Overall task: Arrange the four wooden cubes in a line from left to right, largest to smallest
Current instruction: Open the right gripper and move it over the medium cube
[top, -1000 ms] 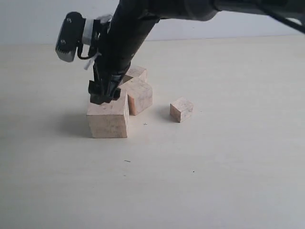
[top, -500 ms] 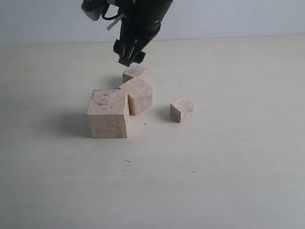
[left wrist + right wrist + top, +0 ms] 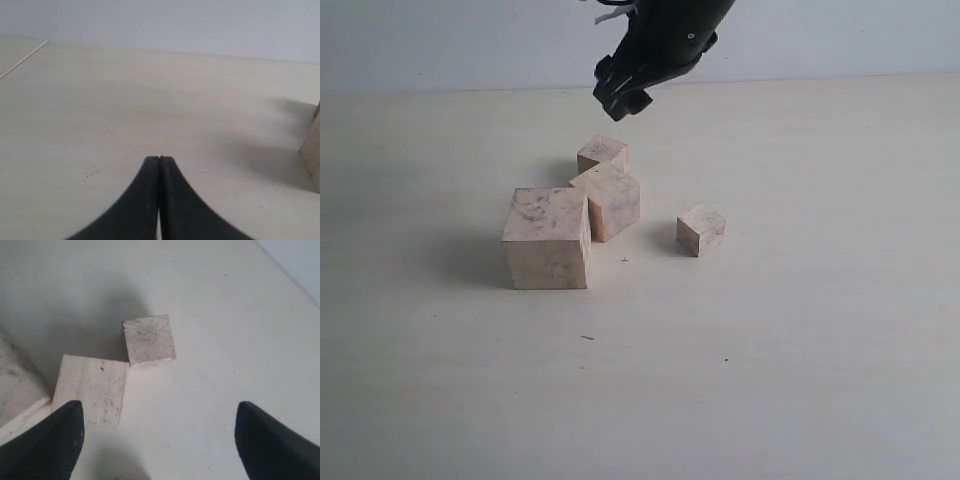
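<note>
Four wooden cubes sit on the table. The largest cube (image 3: 548, 238) is at the left. The second cube (image 3: 608, 200) touches its back right corner, and the third cube (image 3: 603, 153) lies just behind that. The smallest cube (image 3: 701, 230) stands apart to the right. My right gripper (image 3: 620, 95) hangs open and empty above and behind the cluster. Its wrist view shows the gripper (image 3: 159, 410) over bare table, with the third cube (image 3: 149, 339), second cube (image 3: 92, 390) and largest cube (image 3: 15, 375) beyond. My left gripper (image 3: 159, 159) is shut on nothing, well above the table.
The pale table (image 3: 800, 330) stretches wide in front and to the right of the cubes. A beige cube edge (image 3: 312, 155) shows at the border of the left wrist view. A light wall (image 3: 420, 40) stands behind the table.
My right gripper has risen from the top of the largest cube and moved up and to the right. The four cubes have not moved.
</note>
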`<state>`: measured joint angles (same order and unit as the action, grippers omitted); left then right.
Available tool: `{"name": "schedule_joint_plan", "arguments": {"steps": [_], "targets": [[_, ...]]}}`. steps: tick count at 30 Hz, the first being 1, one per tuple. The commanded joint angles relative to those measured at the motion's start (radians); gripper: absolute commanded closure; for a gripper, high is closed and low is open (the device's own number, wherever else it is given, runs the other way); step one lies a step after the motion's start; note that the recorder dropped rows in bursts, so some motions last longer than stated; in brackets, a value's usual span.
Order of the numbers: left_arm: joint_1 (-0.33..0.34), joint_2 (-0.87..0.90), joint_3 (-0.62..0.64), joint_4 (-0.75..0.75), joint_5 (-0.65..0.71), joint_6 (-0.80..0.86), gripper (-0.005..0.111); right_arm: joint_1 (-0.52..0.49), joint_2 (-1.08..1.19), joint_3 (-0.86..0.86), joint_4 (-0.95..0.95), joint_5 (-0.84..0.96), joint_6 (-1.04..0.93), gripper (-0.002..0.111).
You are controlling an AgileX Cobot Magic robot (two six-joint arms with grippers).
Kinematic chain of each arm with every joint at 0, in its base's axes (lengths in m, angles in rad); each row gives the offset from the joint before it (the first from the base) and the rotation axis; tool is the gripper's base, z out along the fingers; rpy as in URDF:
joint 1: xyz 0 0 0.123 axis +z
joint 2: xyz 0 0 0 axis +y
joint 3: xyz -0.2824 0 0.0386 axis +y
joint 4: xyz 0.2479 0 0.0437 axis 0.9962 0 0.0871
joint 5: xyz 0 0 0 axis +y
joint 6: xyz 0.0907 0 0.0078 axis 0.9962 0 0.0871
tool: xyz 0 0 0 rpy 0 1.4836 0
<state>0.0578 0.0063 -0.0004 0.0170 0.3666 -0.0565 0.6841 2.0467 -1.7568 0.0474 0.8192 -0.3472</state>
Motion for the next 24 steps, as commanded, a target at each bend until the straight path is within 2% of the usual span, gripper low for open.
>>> {"name": "schedule_joint_plan", "arguments": {"steps": [1,5,10,15,24], "targets": [[-0.001,-0.006,0.000,-0.002,-0.010,-0.001,0.107,-0.004,0.029,-0.005,0.068,0.070,-0.081,0.032],[-0.001,-0.006,0.000,-0.002,-0.010,-0.001,0.107,-0.004,0.051,-0.005,0.163,0.121,-0.182,0.032],[-0.001,-0.006,0.000,-0.002,-0.010,-0.001,0.107,-0.006,0.060,-0.005,0.098,0.128,-0.156,0.032],[-0.001,-0.006,0.000,-0.002,-0.010,-0.001,0.107,-0.017,0.060,-0.005,0.144,0.130,-0.098,0.023],[-0.001,-0.006,0.000,-0.002,-0.010,-0.001,0.107,-0.017,0.060,0.076,0.189,0.064,-0.182,0.022]]}}
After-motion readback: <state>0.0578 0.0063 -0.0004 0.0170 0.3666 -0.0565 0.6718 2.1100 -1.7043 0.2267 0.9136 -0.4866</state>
